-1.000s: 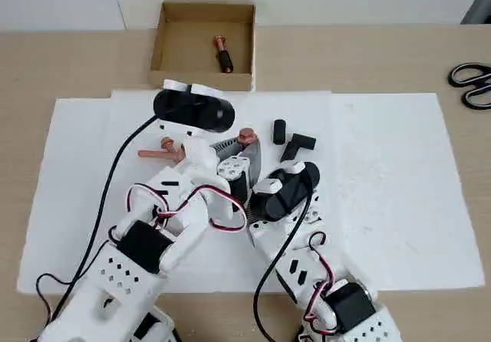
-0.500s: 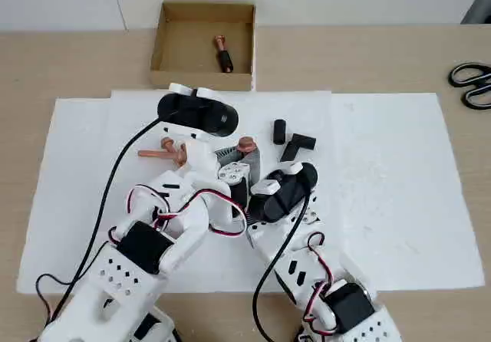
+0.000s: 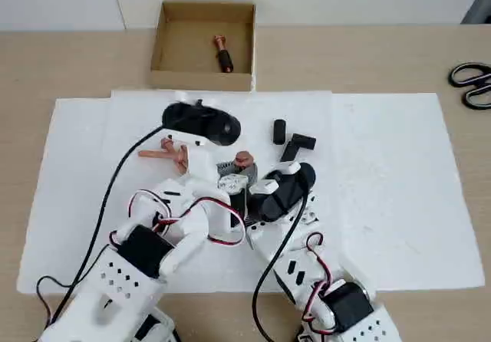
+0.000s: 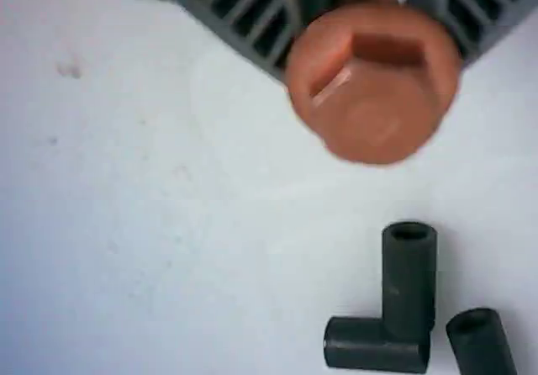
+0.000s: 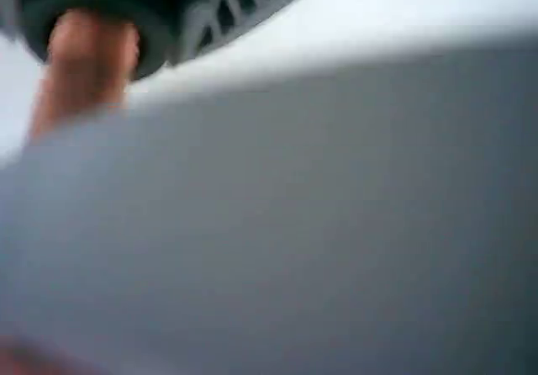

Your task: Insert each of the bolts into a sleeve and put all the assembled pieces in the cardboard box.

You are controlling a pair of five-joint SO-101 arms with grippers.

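Observation:
My left gripper [image 3: 239,164] is shut on a copper bolt [image 3: 244,158]; in the left wrist view its hexagonal head [image 4: 374,93] sits between the ribbed dark fingers [image 4: 227,5]. My right gripper [image 3: 249,191] is right against it on the near side. In the right wrist view the bolt's shaft [image 5: 84,72] sticks out of a dark sleeve [image 5: 76,9] that seems to be held there. Three loose black sleeves [image 4: 409,278] lie just beyond [image 3: 279,131]. Spare bolts [image 3: 165,150] lie left of the left arm. The cardboard box [image 3: 165,50] holds one assembled piece [image 3: 222,54].
White paper [image 3: 399,189] covers the table's middle, with open room on its right half. Scissors [image 3: 469,81] lie at the far right edge. A broad grey blur [image 5: 319,224] covers the lower part of the right wrist view.
The left arm has pulled back toward the right gripper, carrying the bolt away from the loose sleeves. The right arm has barely shifted.

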